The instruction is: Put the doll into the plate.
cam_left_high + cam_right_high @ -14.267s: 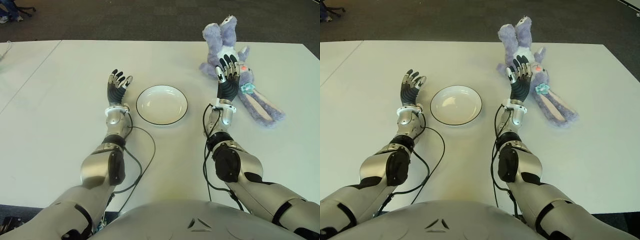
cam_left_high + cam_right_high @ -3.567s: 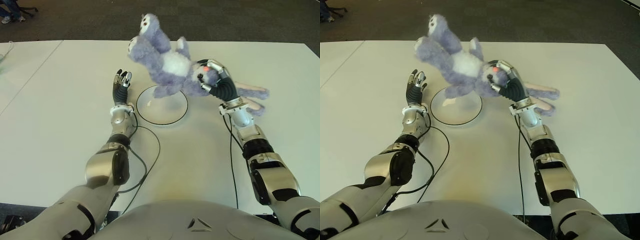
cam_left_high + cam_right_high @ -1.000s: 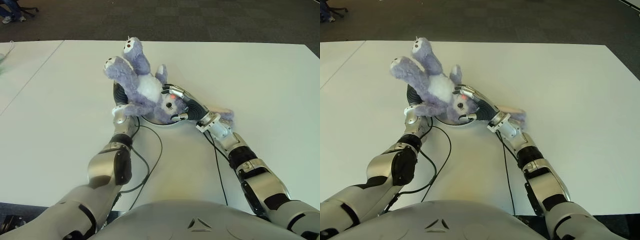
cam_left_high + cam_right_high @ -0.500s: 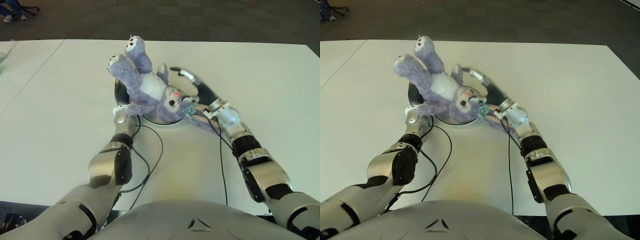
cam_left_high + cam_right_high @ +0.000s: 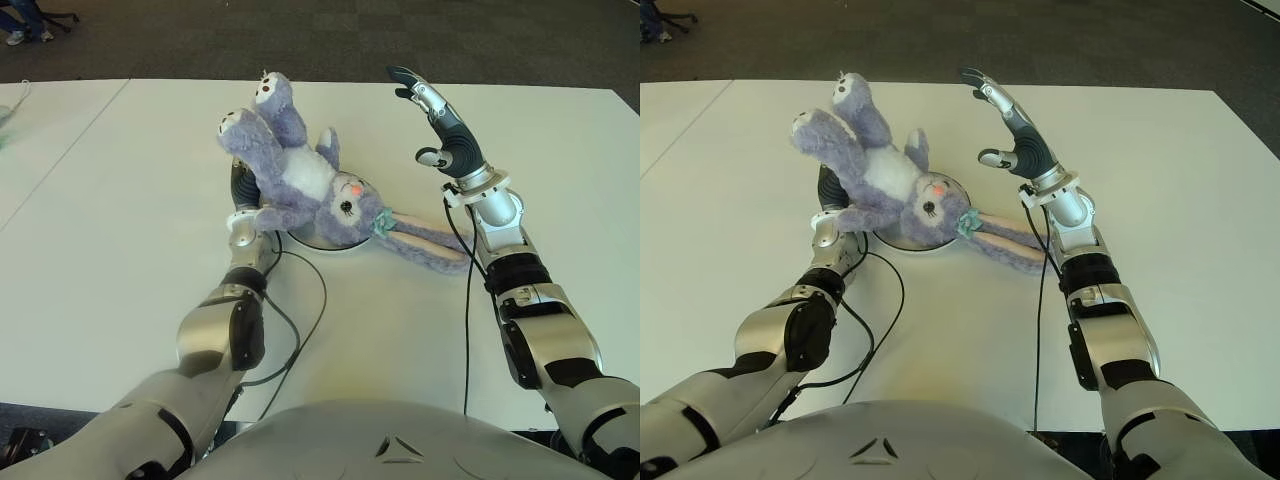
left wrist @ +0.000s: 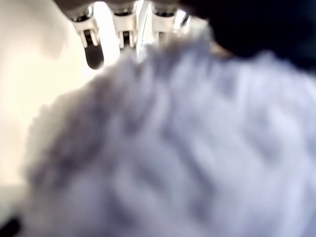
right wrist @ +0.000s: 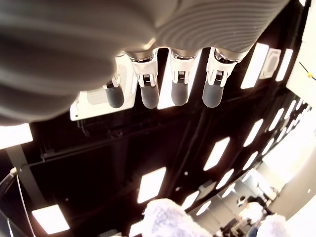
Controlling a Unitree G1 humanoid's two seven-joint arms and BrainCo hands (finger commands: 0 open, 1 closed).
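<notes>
Cables (image 5: 305,300) trail from each wrist back along the forearms, one dark loop lying on the surface below the plate. One doll (image 5: 310,180), a purple plush rabbit with a white belly, lies over the single white plate (image 5: 312,239), covering nearly all of it; only a sliver of the dark-edged rim shows beneath its head. Its two legs point up and away toward the far edge, and its two long ears (image 5: 425,245) spill off the plate onto the surface toward the robot's right, a small teal bow (image 5: 380,226) at their base.

The left hand (image 5: 243,196) stands just beside the plate on its left, largely hidden behind the doll's body and arm; its wrist view is filled with blurred purple fur, with the fingers (image 6: 93,47) mostly open and holding nothing. The right hand (image 5: 445,125) is raised clear of the doll, to the right of it, fingers (image 7: 173,89) spread wide and empty.

The surface (image 5: 120,250) is white, with a seam running diagonally at the left. Beyond its far edge lies dark carpet (image 5: 450,40).
</notes>
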